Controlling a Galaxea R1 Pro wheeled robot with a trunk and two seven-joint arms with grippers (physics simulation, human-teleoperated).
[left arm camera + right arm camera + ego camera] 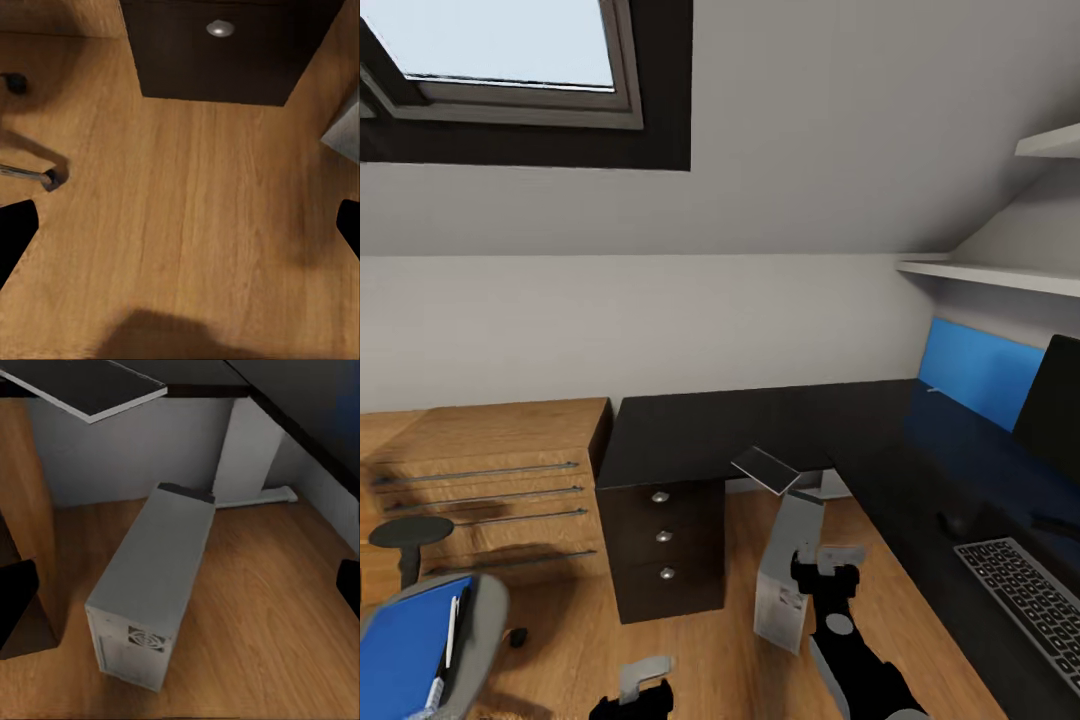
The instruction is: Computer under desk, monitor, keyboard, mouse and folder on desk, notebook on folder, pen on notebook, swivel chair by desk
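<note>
Ahead of your right gripper (828, 562) | computer (154, 577) lies lengthwise, pointing under the counter (760, 425) | jaws apparently spread

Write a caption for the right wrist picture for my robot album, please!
Open right gripper hovering over the grey computer standing on the wooden floor beside the dark desk.
</note>
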